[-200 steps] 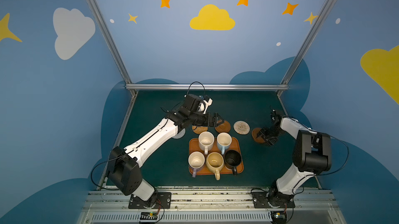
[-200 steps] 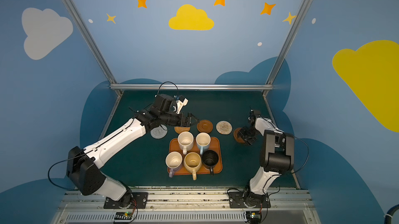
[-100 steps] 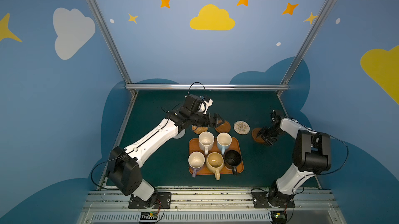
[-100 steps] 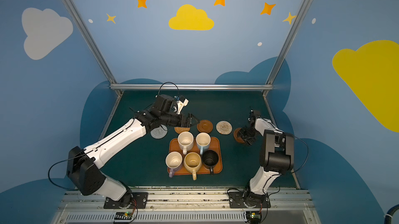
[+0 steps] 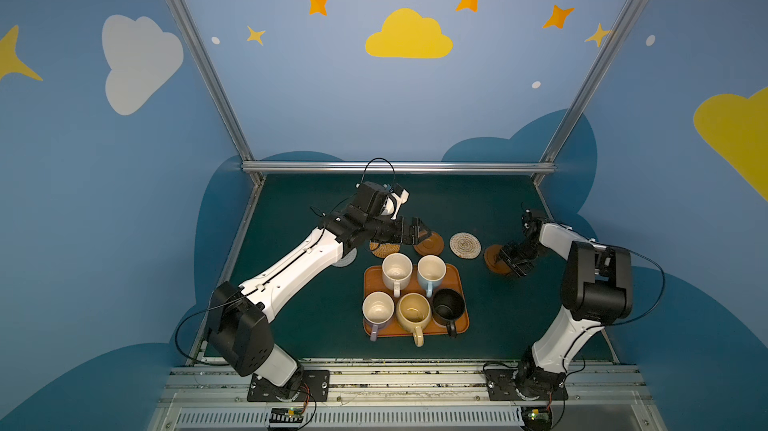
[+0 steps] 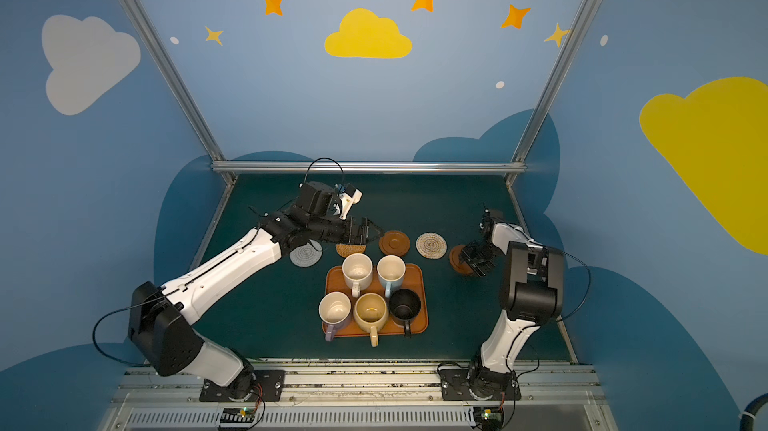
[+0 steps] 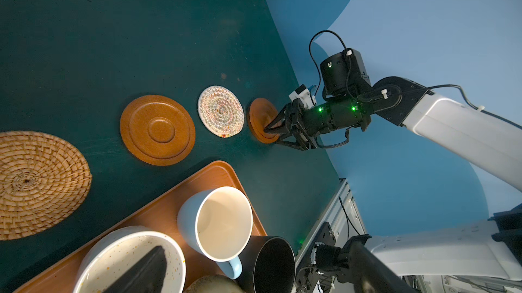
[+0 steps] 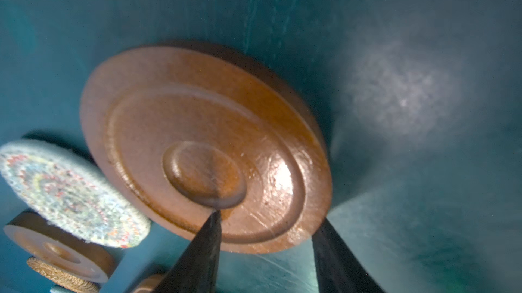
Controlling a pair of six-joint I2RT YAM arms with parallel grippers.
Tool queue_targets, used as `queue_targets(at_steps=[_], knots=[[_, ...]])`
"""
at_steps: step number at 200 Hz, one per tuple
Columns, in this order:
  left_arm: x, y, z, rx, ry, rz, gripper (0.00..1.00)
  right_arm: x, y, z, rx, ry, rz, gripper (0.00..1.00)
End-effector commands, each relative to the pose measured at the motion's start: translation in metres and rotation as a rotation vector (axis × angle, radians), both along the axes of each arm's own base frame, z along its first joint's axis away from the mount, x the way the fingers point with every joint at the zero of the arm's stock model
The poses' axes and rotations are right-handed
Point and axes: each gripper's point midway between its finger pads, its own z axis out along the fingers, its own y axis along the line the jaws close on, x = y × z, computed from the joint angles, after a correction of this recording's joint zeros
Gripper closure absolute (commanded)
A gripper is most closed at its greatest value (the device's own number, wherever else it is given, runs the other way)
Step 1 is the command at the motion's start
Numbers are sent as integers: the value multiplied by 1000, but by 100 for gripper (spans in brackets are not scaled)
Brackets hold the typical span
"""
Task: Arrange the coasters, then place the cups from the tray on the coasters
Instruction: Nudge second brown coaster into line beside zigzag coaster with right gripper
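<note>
Glossy wooden coaster [image 8: 203,147], rough rattan coaster [image 7: 36,184], matt tabletop [image 7: 113,37]

Five cups [image 6: 370,296] sit on the tray [image 6: 419,283] below five coasters [image 6: 394,243].

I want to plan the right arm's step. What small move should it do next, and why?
Probably finish closing the right end effector on the brown wooden coaster, then shift it. One fingertip rests on the disc's face, the other stands outside its edge, and the disc looks tilted off the table. All five mugs wait on the tray.
</note>
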Motion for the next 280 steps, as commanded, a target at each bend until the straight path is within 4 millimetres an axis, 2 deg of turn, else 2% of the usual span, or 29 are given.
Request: queue_targets(at_steps=[1, 98, 144, 205, 280], knots=[[-1, 1, 4, 4, -17, 1, 0, 9, -11, -12, -37, 6, -19, 49], [1, 3, 3, 15, -21, 14, 0, 20, -27, -17, -67, 9, -65, 51], [2, 5, 3, 18, -23, 20, 0, 25, -33, -19, -71, 13, -107, 55], [4, 7, 1, 17, -18, 24, 0, 30, -36, -25, -47, 11, -177, 57], [6, 13, -1, 10, -13, 35, 0, 44, -50, -14, -49, -20, -239, 58]])
